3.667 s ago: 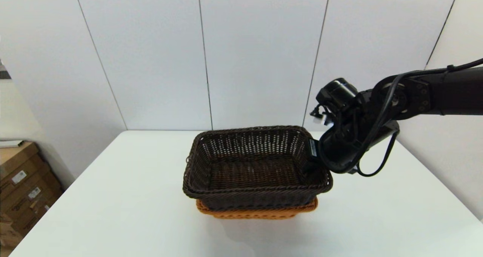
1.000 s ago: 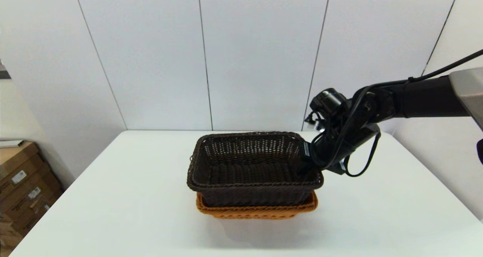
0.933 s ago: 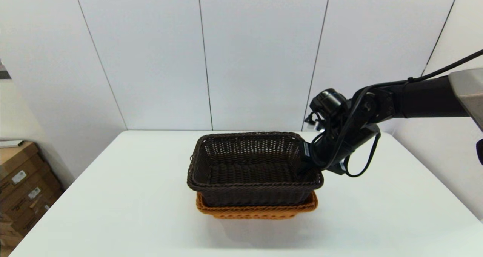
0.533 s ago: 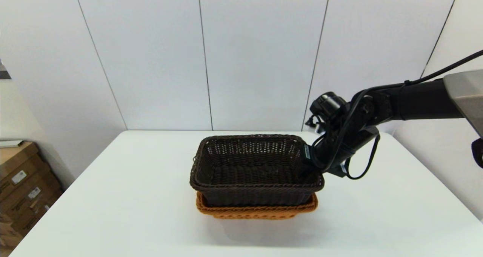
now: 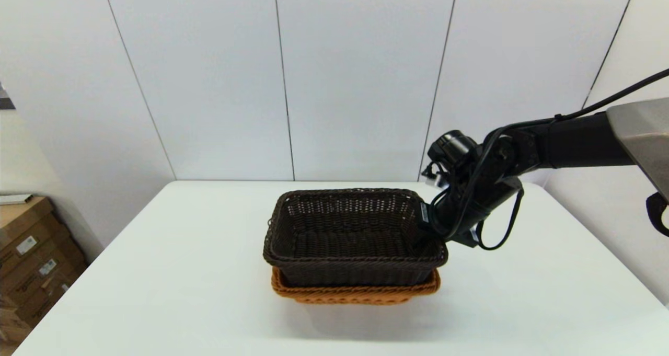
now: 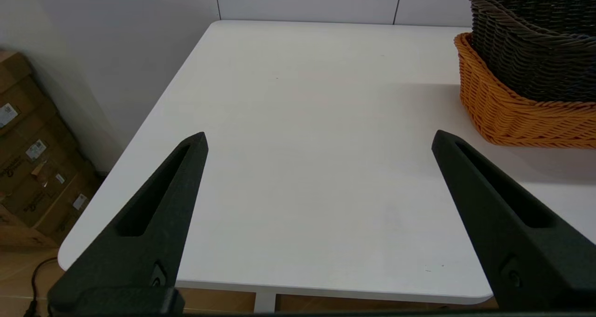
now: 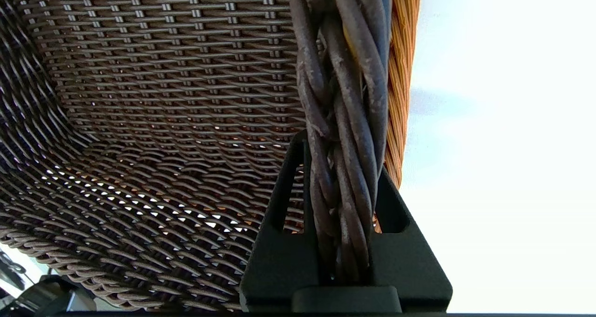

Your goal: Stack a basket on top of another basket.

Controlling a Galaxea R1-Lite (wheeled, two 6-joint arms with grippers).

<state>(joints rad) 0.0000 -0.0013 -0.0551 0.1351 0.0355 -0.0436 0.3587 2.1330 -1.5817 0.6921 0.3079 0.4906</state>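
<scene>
The dark brown basket sits nested in the orange basket at the table's middle, with only the orange rim showing below it. My right gripper is shut on the dark basket's right braided rim. The right wrist view shows that gripper with one finger on each side of the braid, the dark weave on one side and the orange basket's wall on the other. My left gripper is held open at the table's near edge, on the left, well away from both the dark basket and the orange one.
The white table runs back to a white panelled wall. Cardboard boxes stand on the floor past the table's left edge, and the same boxes appear in the left wrist view. The right arm's cable loops beside the baskets.
The dark basket has come down and levelled out, sinking deeper into the orange basket. My right arm has lowered with it, still holding the rim.
</scene>
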